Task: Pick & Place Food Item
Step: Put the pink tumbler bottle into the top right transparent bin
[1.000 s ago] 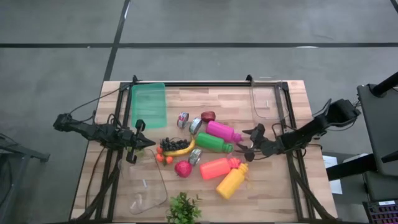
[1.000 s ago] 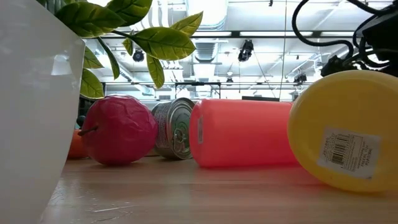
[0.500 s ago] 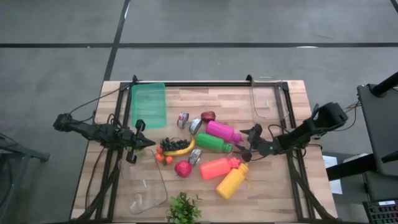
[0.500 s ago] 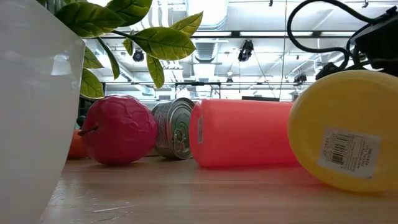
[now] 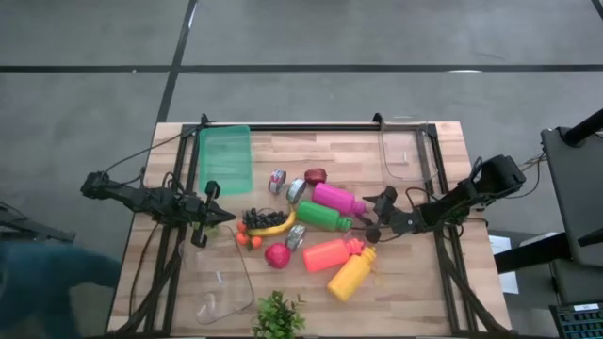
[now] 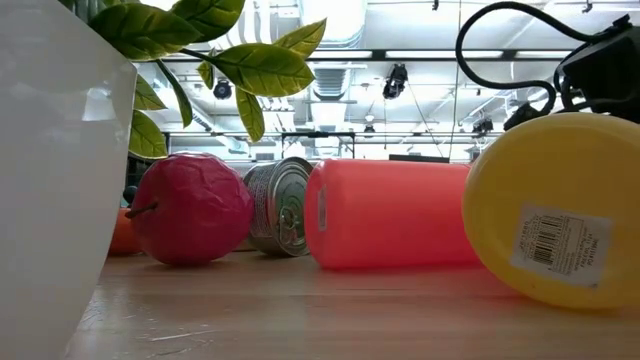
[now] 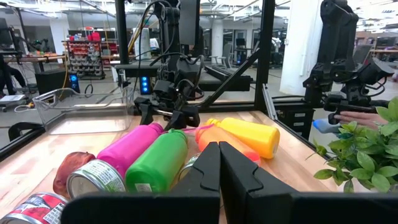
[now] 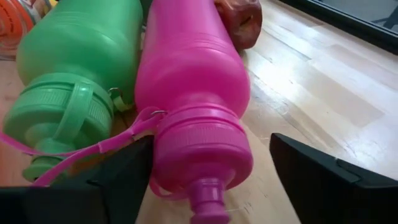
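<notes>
A magenta bottle (image 5: 337, 199) lies on the wooden table beside a green bottle (image 5: 323, 217), a coral one (image 5: 330, 253) and a yellow one (image 5: 350, 274). Left of them lie a banana (image 5: 273, 227), dark grapes (image 5: 262, 217), a red fruit (image 5: 278, 254) and small oranges (image 5: 247, 237). My right gripper (image 5: 375, 215) comes from the table's right. It is open, with its fingers on either side of the magenta bottle's cap (image 8: 202, 162). My left gripper (image 5: 212, 218) waits shut at the table's left, pointing level at the pile (image 7: 219, 168). My right gripper has one finger (image 8: 121, 177) right beside the magenta bottle's cap and its strap (image 8: 134, 127); whether it touches them I cannot tell. The other finger (image 8: 329, 180) stands clear of the cap. The bottle lies on its side on the table.
Cans (image 5: 277, 180) (image 5: 297, 190) (image 5: 296, 235) and a dark red item (image 5: 316, 175) lie among the bottles. A green bin (image 5: 225, 158) stands far left, a clear bin (image 5: 405, 155) far right, another (image 5: 221, 282) near left. A potted plant (image 5: 277, 315) stands at the near edge. A person in blue (image 5: 47, 282) is beyond the near left corner.
My right arm has bent lower behind its gripper, while the gripper itself has stayed by the magenta bottle's cap. A person in blue has come into the high view beside the table's near left corner.
</notes>
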Motion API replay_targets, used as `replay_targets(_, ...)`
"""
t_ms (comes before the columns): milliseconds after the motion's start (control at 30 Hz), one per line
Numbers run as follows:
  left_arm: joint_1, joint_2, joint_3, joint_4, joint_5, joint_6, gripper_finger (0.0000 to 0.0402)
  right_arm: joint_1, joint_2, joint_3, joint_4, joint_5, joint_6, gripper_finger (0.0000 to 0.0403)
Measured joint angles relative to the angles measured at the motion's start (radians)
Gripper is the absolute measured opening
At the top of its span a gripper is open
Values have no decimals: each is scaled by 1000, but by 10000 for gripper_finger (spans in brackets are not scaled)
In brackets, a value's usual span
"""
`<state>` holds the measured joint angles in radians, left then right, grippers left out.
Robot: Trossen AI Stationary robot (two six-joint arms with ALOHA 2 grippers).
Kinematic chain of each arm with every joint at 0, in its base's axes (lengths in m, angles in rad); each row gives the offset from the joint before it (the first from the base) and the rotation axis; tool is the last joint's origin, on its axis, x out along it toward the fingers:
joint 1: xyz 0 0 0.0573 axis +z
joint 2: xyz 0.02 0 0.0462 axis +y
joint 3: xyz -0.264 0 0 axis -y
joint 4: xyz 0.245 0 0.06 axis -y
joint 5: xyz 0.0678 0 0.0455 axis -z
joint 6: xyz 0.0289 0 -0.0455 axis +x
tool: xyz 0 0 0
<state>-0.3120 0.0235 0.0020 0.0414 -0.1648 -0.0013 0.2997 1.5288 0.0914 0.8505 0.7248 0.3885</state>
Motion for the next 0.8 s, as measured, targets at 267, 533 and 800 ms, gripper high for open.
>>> replay_targets(267, 0, 0, 0, 0, 0, 0, 0, -6, 0, 0, -3, 0, -4, 225)
replay_targets(533, 0, 0, 0, 0, 0, 0, 0, -12, -1, 0, -4, 0, -4, 227)
replay_targets(800, 0, 0, 0, 0, 0, 0, 0, -12, -13, 13, -5, 0, 1, 235)
